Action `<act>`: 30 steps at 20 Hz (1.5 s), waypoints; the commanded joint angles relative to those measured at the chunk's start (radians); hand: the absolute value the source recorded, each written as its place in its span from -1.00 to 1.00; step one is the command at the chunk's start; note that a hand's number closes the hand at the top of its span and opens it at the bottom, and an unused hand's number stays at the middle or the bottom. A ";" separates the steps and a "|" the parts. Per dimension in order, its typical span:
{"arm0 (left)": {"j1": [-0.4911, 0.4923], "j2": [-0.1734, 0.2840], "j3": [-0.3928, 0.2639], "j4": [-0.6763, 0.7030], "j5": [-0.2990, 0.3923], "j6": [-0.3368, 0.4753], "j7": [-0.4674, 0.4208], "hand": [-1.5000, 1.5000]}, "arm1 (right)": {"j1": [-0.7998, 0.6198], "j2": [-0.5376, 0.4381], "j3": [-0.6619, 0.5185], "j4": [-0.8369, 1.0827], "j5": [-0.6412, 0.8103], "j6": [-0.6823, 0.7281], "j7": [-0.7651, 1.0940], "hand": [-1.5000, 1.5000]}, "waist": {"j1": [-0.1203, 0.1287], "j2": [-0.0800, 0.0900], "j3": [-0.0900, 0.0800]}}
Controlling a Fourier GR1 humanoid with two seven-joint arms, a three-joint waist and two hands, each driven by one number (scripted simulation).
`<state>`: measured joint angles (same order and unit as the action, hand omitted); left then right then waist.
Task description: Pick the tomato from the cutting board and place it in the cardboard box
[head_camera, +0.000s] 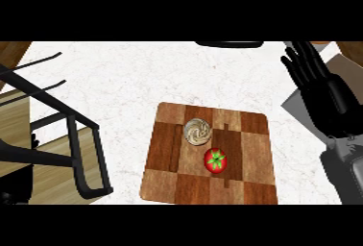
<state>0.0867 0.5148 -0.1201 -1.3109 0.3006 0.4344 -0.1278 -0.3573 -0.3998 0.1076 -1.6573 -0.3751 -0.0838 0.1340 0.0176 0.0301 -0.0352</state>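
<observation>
Right at the view's edge, my right hand (322, 91) rises on its grey forearm, fingers (301, 60) straight and spread, holding nothing and touching nothing. Behind it shows a corner of the cardboard box (346, 65); I cannot tell what it holds. On the wooden cutting board (166, 158) the tomato (215, 160) sits red and round with a green star-shaped stem, just beside a pale swirled bun (197, 131).
</observation>
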 commanded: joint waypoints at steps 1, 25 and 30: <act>-0.035 -0.013 -0.008 -0.006 0.015 -0.043 0.037 0.00 | -0.009 -0.001 0.022 0.002 0.012 0.026 0.032 -1.00 | -0.016 -0.030 0.035; -0.090 0.035 0.024 -0.246 0.229 -0.289 0.209 0.00 | 0.252 -0.329 0.285 -0.343 0.731 0.105 0.079 -1.00 | -0.016 -0.042 0.030; -0.118 -0.003 -0.004 -0.254 0.212 -0.263 0.217 0.00 | 0.101 -0.318 0.380 -0.403 0.733 0.308 0.417 -1.00 | 0.006 -0.035 0.030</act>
<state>-0.0023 0.4952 -0.1395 -1.5075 0.5097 0.1708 0.0719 -0.1708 -0.6985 0.4322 -2.0173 0.3406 0.0944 0.3331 0.0068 0.0003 -0.0179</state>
